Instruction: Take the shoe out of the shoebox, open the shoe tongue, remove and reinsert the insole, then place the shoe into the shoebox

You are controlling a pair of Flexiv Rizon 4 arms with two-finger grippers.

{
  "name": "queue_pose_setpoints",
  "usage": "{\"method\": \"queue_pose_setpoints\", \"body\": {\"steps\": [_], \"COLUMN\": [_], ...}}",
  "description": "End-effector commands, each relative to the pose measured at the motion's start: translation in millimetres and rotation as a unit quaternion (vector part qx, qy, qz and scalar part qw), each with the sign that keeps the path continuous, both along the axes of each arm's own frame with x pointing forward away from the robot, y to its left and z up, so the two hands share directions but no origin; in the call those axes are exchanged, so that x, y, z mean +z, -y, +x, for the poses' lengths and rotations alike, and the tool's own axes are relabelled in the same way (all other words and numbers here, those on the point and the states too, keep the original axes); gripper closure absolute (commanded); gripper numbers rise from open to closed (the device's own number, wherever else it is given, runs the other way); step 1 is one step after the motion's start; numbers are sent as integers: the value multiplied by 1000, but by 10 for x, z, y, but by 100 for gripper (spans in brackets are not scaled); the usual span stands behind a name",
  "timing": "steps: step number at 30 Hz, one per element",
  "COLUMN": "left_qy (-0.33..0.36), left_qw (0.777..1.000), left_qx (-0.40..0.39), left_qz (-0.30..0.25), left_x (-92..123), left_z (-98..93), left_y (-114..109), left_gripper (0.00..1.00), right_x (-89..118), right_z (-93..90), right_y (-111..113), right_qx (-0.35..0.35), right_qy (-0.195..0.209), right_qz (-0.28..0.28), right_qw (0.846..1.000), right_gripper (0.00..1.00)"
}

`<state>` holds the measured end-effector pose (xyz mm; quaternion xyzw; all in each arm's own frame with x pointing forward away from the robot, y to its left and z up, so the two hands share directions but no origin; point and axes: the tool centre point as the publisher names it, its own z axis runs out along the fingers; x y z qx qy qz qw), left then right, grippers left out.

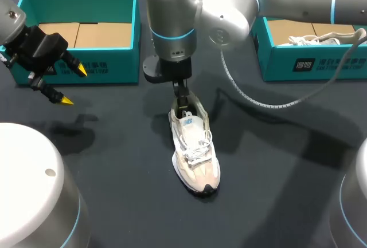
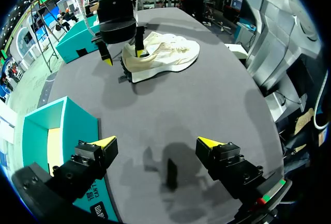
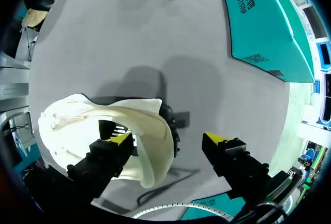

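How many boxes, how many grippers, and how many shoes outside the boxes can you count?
Boxes: 2, the left box and the right box
Grippers: 2, the left gripper and the right gripper
Shoes outside the boxes: 1, the shoe
Total: 5

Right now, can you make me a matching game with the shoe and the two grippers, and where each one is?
Things:
1. shoe
2. left gripper
3. right gripper

Places:
A. one finger tucked inside the shoe's heel opening
B. lying on the dark table
C. open, hovering by the left shoebox

Pairs: 1-B, 2-C, 3-A.
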<state>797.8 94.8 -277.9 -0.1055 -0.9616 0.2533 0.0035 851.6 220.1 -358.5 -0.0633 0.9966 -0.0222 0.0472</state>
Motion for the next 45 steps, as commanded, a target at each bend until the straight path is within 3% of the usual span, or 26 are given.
{"method": "queue_pose_setpoints", "body": {"steps": [1,15,24,27,31,33,35,45], "left_qy": [0,0,0,0,0,0,0,0], "left_qw": [1000,1000,1000,1000,1000,1000,1000,1000], "left_qx": [0,0,0,0,0,0,0,0], "left_qz": [2,2,2,2,2,2,2,2], "left_x": [4,4,4,4,4,4,4,4], "left_z": [-4,-4,-4,-4,-4,-4,-4,-4], "left_y": [-3,-3,-3,-3,-3,-3,-3,-3], "left_gripper": [0,0,0,0,0,0,0,0], "right_x": [-82,-248,-330,-357,-383,-375,-352,-109], "right_z": [11,-7,12,12,1,-13,-28,-120], "right_y": [30,105,113,125,134,140,147,197], "right_qx": [-3,-12,-11,-12,-14,-17,-19,-20], "right_qy": [-5,-14,-25,-29,-34,-34,-32,-2], "right_qz": [5,18,24,24,25,26,25,33], "right_qw": [1000,1000,999,999,999,999,999,999], "right_gripper": [18,25,38,50,59,74,100,100]}}
